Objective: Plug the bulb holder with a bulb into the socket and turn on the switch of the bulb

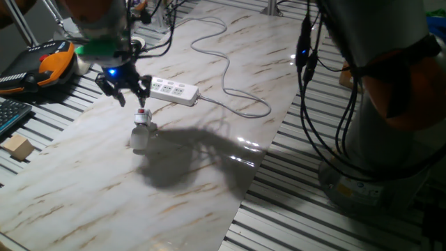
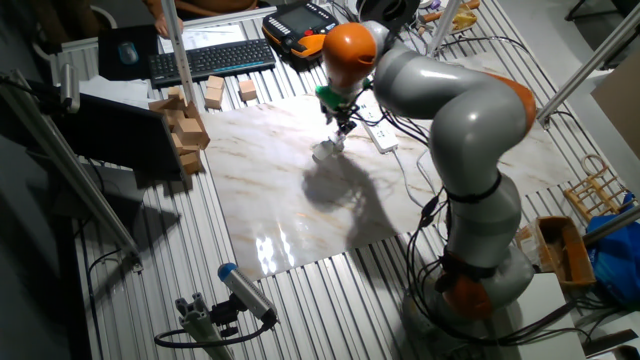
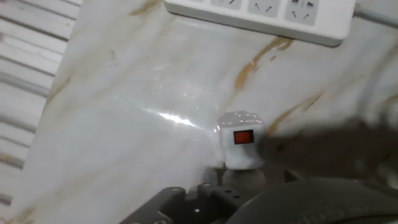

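The bulb holder [image 1: 142,117] lies on the marble board, its red button facing up, with the frosted bulb [image 1: 139,139] on its near end. The socket, a long white power strip [image 1: 173,90], lies just behind it. My gripper [image 1: 129,89] hovers above and slightly left of the holder, between holder and strip, fingers spread and empty. In the hand view the holder [image 3: 241,146] with its red button is below centre, the bulb [image 3: 244,179] is partly hidden by the hand, and the strip [image 3: 267,15] runs along the top. The other fixed view shows the gripper [image 2: 343,125] over the holder [image 2: 330,148].
The strip's white cable [image 1: 230,77] loops across the board behind it. An orange pendant [image 1: 52,63], a keyboard [image 1: 10,115] and a wooden block [image 1: 19,148] lie at the left. Several wooden blocks [image 2: 185,125] stand by the board's edge. The arm's base [image 2: 480,250] stands beside the board.
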Available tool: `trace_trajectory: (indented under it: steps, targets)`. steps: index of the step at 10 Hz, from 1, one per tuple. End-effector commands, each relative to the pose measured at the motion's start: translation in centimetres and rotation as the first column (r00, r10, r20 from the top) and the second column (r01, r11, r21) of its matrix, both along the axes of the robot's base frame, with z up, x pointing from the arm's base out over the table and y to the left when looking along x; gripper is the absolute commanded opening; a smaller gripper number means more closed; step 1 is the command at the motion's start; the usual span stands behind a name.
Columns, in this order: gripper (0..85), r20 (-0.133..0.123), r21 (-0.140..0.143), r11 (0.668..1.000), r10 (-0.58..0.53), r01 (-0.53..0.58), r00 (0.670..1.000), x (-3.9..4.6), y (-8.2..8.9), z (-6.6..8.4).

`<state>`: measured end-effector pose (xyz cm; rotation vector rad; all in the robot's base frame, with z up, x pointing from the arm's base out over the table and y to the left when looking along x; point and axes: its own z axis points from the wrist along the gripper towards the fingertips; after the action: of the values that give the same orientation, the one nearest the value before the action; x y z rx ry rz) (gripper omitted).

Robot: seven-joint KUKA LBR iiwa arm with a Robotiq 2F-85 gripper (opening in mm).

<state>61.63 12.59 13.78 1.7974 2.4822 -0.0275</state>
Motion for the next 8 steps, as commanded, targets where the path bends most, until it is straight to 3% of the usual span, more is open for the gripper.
trace_trajectory:
  steps: [1, 2, 3, 6, 8]
  targets:
    - [68.0, 0.017, -0.006, 0.914, -0.406, 0.406, 0.914, 0.32, 0.1, -0.6]
    - [68.0, 0.036, -0.02, 0.91, -0.413, 0.413, 0.91, 0.6, 0.1, -1.4]
    - [68.0, 0.043, -0.017, 0.911, -0.41, 0.411, 0.911, 0.76, -0.4, -2.1]
    - [68.0, 0.04, 0.017, 0.92, -0.391, 0.391, 0.92, 0.99, -1.9, -3.5]
    - [68.0, 0.044, 0.003, 0.923, -0.383, 0.384, 0.922, 1.01, -1.4, -4.2]
